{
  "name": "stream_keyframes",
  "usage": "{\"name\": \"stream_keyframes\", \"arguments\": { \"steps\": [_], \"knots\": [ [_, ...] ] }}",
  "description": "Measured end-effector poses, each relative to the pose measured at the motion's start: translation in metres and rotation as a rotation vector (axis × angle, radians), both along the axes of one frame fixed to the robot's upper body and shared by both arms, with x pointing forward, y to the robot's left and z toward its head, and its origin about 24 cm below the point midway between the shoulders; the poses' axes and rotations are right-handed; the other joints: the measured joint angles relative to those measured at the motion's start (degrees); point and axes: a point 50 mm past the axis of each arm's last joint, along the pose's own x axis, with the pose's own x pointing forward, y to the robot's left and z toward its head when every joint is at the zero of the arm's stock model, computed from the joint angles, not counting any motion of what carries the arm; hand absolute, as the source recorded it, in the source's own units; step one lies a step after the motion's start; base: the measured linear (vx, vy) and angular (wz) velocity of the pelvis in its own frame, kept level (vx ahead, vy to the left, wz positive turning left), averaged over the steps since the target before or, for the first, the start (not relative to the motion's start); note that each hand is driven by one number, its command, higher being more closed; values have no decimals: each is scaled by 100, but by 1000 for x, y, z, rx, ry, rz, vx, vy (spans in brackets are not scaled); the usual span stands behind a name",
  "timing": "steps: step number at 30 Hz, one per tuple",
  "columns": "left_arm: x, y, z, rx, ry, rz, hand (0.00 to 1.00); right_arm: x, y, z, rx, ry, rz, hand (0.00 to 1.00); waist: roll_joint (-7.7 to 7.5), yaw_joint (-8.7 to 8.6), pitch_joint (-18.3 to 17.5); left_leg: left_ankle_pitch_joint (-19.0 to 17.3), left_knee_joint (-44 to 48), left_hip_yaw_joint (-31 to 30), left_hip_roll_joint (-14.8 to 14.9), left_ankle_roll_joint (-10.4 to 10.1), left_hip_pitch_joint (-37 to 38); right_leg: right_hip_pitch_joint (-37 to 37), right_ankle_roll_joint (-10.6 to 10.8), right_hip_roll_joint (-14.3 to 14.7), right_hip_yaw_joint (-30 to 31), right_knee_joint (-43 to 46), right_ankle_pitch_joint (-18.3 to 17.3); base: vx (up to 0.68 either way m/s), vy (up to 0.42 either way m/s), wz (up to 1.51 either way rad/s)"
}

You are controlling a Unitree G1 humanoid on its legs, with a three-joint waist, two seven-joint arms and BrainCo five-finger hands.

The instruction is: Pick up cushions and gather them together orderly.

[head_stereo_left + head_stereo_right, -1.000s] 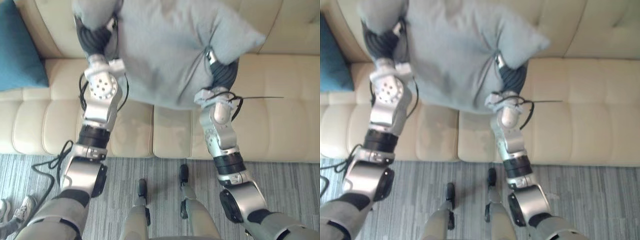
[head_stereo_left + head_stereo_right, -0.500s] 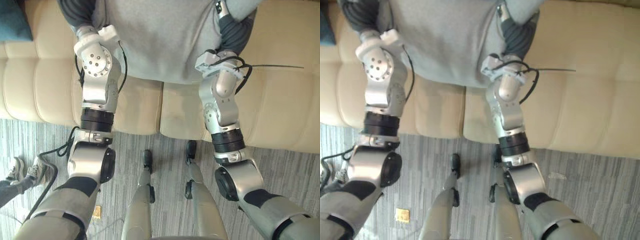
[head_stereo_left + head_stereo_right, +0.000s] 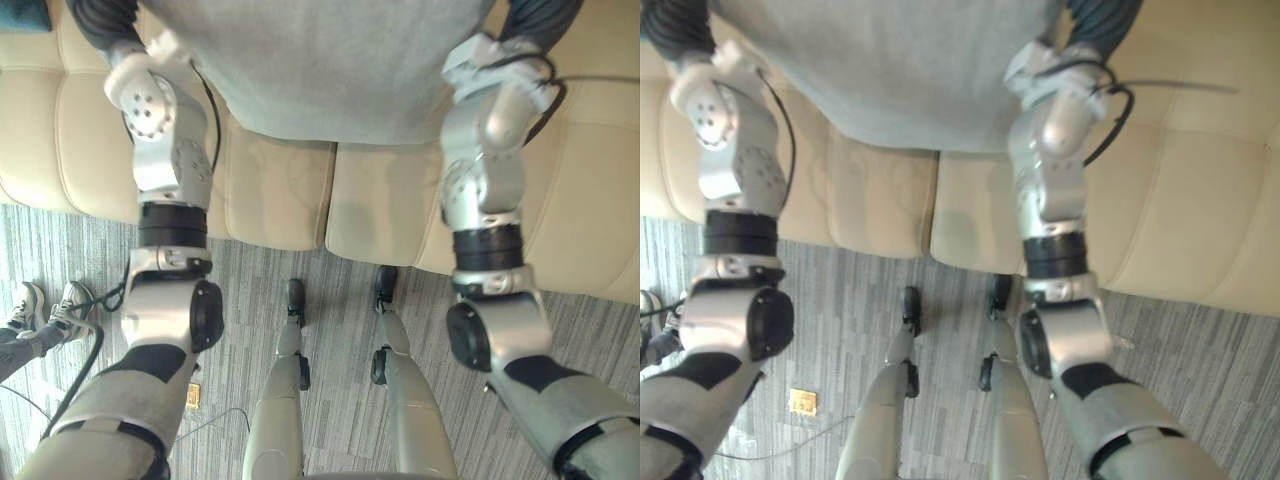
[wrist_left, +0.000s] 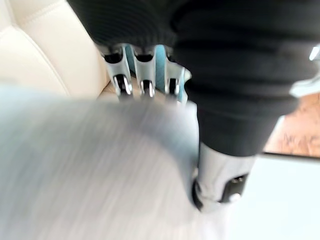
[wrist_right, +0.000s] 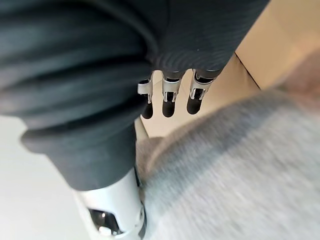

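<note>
Downward the whole view has tipped since a second ago, a camera shift; the cream leather sofa [image 3: 270,190] lies unmoved. Above its seat, behind the front edge, hangs the large grey fabric cushion [image 3: 330,60], being let go at each side by the opening fingers of the left hand [image 4: 145,75] and right hand [image 5: 169,97]. Open both hands fully and let the cushion go onto the sofa.

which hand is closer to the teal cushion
Left. The left hand is at the edge of the grey cushion facing the teal cushion; the right hand is at the opposite edge.
</note>
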Motion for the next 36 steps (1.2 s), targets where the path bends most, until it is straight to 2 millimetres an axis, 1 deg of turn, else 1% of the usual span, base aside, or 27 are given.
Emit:
{"name": "stream_keyframes", "arguments": {
  "steps": [1,4,5,7,8,10,11,12,14,16,17,18,19,20,21,22,23,25,26,27,28,30,31,32,33,34,36],
  "knots": [
    [0,3,2,-1,-5,-1,0,2,-5,2,12,6,6,0,0,0,0,3,-2,-6,3,4,15,6,0,1,-8,23,0,-16,39,3],
    [-5,18,18,1,-46,-16,0,5,-29,15,27,-1,29,0,-1,-1,0,24,-2,-72,-4,14,41,70,0,-10,-67,26,0,-10,54,8],
    [-6,26,21,27,-44,-4,0,10,-46,13,18,44,12,0,-5,-4,3,31,-18,-137,10,6,145,185,0,-4,-127,29,0,-18,69,10],
    [-6,31,20,39,-35,6,0,13,-52,12,11,64,14,0,-6,-4,3,31,-28,-143,10,6,206,252,0,-4,-132,30,0,-13,62,4],
    [-7,37,20,40,-37,3,0,13,-57,12,-2,74,9,0,-8,-6,4,35,-47,-142,3,11,276,303,0,-8,-132,30,0,-8,90,-1],
    [-10,47,19,39,-49,1,0,12,-61,14,-29,74,13,0,-8,-15,5,75,-119,-134,-14,53,365,357,1,-22,-128,37,-1,-5,98,-1],
    [-12,54,13,46,-51,0,0,13,-64,11,-42,82,11,0,-10,-31,6,78,-130,-134,-21,57,428,420,1,-27,-128,37,-1,-3,99,1],
    [-12,58,0,45,-36,-5,0,14,-67,2,-57,105,2,0,-11,-44,6,78,-132,-130,-26,57,519,507,55,-31,-99,37,-52,-6,115,3],
    [-16,62,-15,65,-25,0,0,12,-70,-13,-80,123,-6,0,-13,-65,8,75,-134,-132,-34,59,616,618,43,-36,-92,37,-107,-8,88,5],
    [-34,67,-48,125,-22,25,0,2,-74,-49,-132,157,-15,0,-34,-134,20,51,-142,-115,-59,90,815,819,30,-42,-93,38,-204,-4,82,2],
    [-39,68,-59,135,-11,31,0,-1,-76,-60,-142,173,-17,0,-38,-153,23,47,-143,-113,-61,94,870,874,38,-39,-94,42,-213,6,83,-1],
    [-45,70,-79,140,18,40,0,-5,-78,-82,-159,215,-23,0,-56,-168,32,27,-146,-91,-61,122,989,999,39,-31,-92,43,-231,14,77,-4],
    [-51,72,-110,136,90,44,0,-11,-80,-112,-186,281,-39,0,-91,-198,51,-15,-146,-72,-58,125,1184,1178,23,-18,-71,50,-282,13,71,-4],
    [-52,72,-124,127,124,40,0,-14,-80,-123,-197,304,-43,0,-95,-207,52,-32,-145,-70,-57,140,1253,1245,32,-14,-68,54,-301,14,61,-8],
    [-56,68,-156,91,198,22,0,-21,-78,-146,-197,351,-33,0,-117,-213,43,-96,-124,-35,-58,146,1406,1382,47,-9,-26,61,-344,28,70,-15],
    [-64,57,-198,46,302,-22,0,-29,-72,-177,-218,424,-13,0,-153,-209,40,-188,-75,40,-65,189,1590,1560,65,-10,30,65,-408,27,60,-19],
    [-68,53,-211,37,334,-41,0,-32,-69,-187,-226,446,-3,0,-157,-207,38,-204,-75,55,-67,203,1659,1623,78,-11,42,64,-424,67,67,-19],
    [-94,22,-283,5,553,-154,0,-55,-60,-248,-271,623,42,0,-206,-220,12,-320,-57,117,-64,213,2060,1974,86,-1,97,108,-525,96,50,-16],
    [-98,18,-292,2,586,-173,0,-58,-58,-257,-280,652,50,0,-224,-226,1,-345,-46,137,-61,217,2118,2026,87,2,116,114,-535,95,41,-21],
    [-109,7,-315,10,670,-223,0,-69,-54,-279,-298,724,76,0,-279,-227,-31,-430,45,193,-62,238,2231,2147,111,5,161,118,-561,69,31,-18],
    [-115,2,-326,14,713,-240,0,-74,-52,-289,-306,760,85,0,-295,-228,-45,-481,96,208,-63,246,2298,2228,118,4,172,116,-570,85,37,-22],
    [-141,-12,-373,-1,911,-301,0,-97,-44,-340,-319,954,126,0,-353,-263,-156,-622,137,281,-67,291,2746,2652,199,9,210,123,-735,83,32,-17],
    [-146,-14,-383,-7,954,-310,0,-102,-43,-351,-317,1000,132,0,-350,-272,-207,-652,145,288,-64,273,2826,2736,209,11,210,124,-758,74,34,-7],
    [-163,-19,-408,-37,1068,-333,0,-117,-41,-379,-305,1120,159,0,-358,-307,-391,-733,187,291,-65,279,2968,2900,246,8,208,124,-814,86,60,-3],
    [-179,-22,-427,-57,1164,-343,0,-132,-39,-401,-282,1219,184,0,-384,-331,-572,-823,276,297,-77,278,3028,2996,270,-4,222,114,-843,74,54,-3],
    [-186,-22,-434,-58,1205,-345,0,-137,-37,-409,-291,1257,192,0,-392,-346,-627,-859,307,307,-81,287,3061,3048,275,-7,230,95,-845,75,62,-10],
    [-223,-23,-468,-60,1426,-354,0,-164,-31,-446,-357,1449,240,0,-435,-358,-871,-964,316,357,-125,312,3359,3359,309,-19,326,-17,-849,68,53,-16]
  ]
}}
